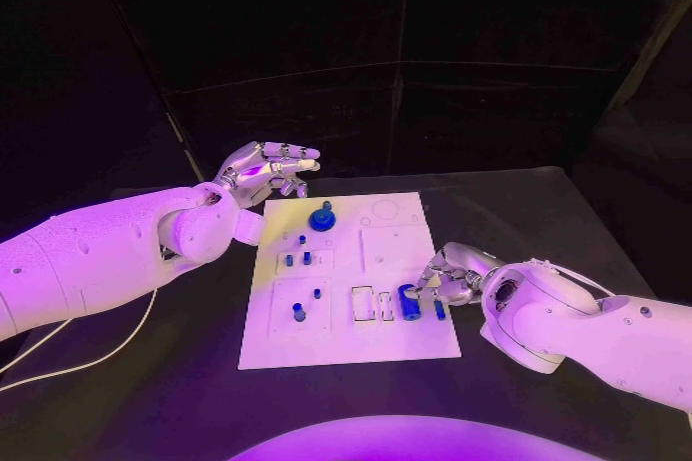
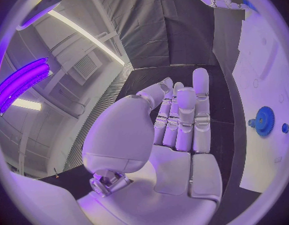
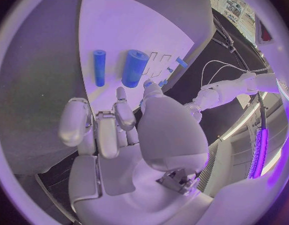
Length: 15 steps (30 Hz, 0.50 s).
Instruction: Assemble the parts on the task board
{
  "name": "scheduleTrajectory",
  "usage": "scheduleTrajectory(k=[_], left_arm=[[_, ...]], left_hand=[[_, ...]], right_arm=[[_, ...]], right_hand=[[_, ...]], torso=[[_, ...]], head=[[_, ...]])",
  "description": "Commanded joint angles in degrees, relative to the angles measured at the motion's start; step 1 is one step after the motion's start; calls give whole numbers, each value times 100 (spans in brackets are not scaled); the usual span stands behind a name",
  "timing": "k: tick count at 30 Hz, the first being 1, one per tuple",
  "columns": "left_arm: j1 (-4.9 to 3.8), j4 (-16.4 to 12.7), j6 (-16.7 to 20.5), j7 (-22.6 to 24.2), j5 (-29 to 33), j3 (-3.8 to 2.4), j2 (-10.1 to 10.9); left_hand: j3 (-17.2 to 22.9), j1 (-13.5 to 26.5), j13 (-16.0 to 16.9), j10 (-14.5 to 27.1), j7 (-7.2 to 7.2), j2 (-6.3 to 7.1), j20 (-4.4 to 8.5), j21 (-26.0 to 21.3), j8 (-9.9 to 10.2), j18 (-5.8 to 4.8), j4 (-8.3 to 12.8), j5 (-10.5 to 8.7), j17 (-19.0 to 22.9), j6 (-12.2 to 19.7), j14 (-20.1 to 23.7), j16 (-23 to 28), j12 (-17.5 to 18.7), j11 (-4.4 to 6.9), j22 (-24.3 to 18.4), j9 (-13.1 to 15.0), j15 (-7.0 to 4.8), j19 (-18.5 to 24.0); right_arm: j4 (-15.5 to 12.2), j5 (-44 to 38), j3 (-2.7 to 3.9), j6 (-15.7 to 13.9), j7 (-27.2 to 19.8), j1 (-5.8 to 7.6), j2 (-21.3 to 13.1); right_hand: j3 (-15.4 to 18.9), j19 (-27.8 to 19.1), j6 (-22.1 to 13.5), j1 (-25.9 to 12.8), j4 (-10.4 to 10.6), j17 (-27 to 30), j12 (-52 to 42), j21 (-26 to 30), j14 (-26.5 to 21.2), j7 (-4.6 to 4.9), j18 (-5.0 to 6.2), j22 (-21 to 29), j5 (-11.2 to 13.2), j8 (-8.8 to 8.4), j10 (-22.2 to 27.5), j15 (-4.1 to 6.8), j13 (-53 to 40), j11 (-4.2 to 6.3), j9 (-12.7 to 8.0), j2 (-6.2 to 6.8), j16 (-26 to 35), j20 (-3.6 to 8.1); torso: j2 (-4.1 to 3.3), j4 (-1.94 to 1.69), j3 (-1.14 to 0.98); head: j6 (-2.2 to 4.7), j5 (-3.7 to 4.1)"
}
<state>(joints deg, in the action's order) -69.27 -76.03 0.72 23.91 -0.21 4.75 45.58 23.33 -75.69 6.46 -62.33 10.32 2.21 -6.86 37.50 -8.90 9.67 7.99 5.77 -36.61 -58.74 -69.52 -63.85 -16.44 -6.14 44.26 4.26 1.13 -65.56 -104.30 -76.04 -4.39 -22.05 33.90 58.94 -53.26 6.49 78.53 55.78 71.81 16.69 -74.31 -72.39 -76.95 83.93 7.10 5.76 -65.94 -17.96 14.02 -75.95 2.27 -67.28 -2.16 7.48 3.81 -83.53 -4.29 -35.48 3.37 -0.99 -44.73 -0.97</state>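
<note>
The step in hand looks like the pick-up of a loose part near the right edge of the task board (image 1: 353, 351): the right hand (image 1: 447, 281) sits low at that edge, its fingers hanging just over two blue cylinders lying on their sides, a thick cylinder (image 3: 134, 67) and a thin cylinder (image 3: 99, 67) beside it. In the right wrist view the fingers are apart and slightly curled with nothing between them, their tips near the thick cylinder but, as far as this bent picture allows, not yet touching it. I judge the next move calls for lowering the fingers round the thick cylinder, closing thumb against fingers across its round side so it cannot roll, then lifting it and keeping it on its side for the matching rectangular outline on the board; the thin one lies close enough to be knocked. The left hand (image 1: 268, 168) is raised off the table beyond the board's far left corner, fingers straight and together, palm bare, holding nothing. The board is a flat white plate with shallow outlined recesses; a blue gear (image 1: 323, 219) on a peg stands near its far end, and several small blue pegs (image 1: 299, 309) stand in its left half, so the assembly seems partly done
</note>
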Motion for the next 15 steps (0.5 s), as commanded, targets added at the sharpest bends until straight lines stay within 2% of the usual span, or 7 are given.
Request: scheduleTrajectory(k=[1, 7, 11, 15], left_arm=[[-8, -3, -89, 47, -18, -3, 19], [-10, -11, -86, -14, -18, -2, 37], [-11, -22, -92, -34, -18, -2, 50], [-13, -31, -91, -44, -18, -2, 63]], left_hand=[[-20, 67, 7, 44, -1, -23, -7, -24, -27, 76, -5, 13, 9, 58, 37, 19, -42, 15, -10, -9, 12, 48], [-21, 72, 7, 51, 0, -26, -8, -26, -26, 77, -9, 14, 6, 64, 36, 17, -43, 14, -11, -9, 12, 49], [-21, 72, 7, 51, 0, -26, -8, -27, -26, 77, -9, 14, 6, 64, 36, 17, -43, 14, -11, -10, 12, 49], [-21, 73, 6, 55, 0, -25, -8, -27, -25, 77, -9, 15, 7, 68, 37, 16, -43, 13, -12, -10, 12, 49]], right_arm=[[23, -73, 2, 236, 61, -9, 51], [72, -228, 2, 418, 115, -27, 131], [109, -367, 2, 527, 207, -30, 162], [148, -500, 2, 652, 290, -32, 199]], right_hand=[[71, -22, 8, -93, 2, -23, -51, 11, 318, -25, -81, -5, 63, 74, -5, -33, -40, -8, 27, -13, -16, -8], [149, -16, 29, -149, 1, -54, -55, 2, 323, -44, -84, -21, 108, 153, -12, -23, -64, 7, 59, -44, -26, 0], [177, -3, 40, -163, 0, -93, -60, -14, 330, -51, -89, -49, 131, 182, -19, -19, -79, 13, 70, -47, -41, 4], [210, 8, 48, -182, 1, -128, -63, -27, 337, -58, -94, -72, 153, 210, -24, -14, -91, 19, 81, -45, -55, 8]], torso=[[-5, -2, 5], [-10, -4, 6], [-8, -3, 14], [-7, -11, 7]], head=[[-21, -9], [-13, -17], [-35, -28], [-40, -33]])
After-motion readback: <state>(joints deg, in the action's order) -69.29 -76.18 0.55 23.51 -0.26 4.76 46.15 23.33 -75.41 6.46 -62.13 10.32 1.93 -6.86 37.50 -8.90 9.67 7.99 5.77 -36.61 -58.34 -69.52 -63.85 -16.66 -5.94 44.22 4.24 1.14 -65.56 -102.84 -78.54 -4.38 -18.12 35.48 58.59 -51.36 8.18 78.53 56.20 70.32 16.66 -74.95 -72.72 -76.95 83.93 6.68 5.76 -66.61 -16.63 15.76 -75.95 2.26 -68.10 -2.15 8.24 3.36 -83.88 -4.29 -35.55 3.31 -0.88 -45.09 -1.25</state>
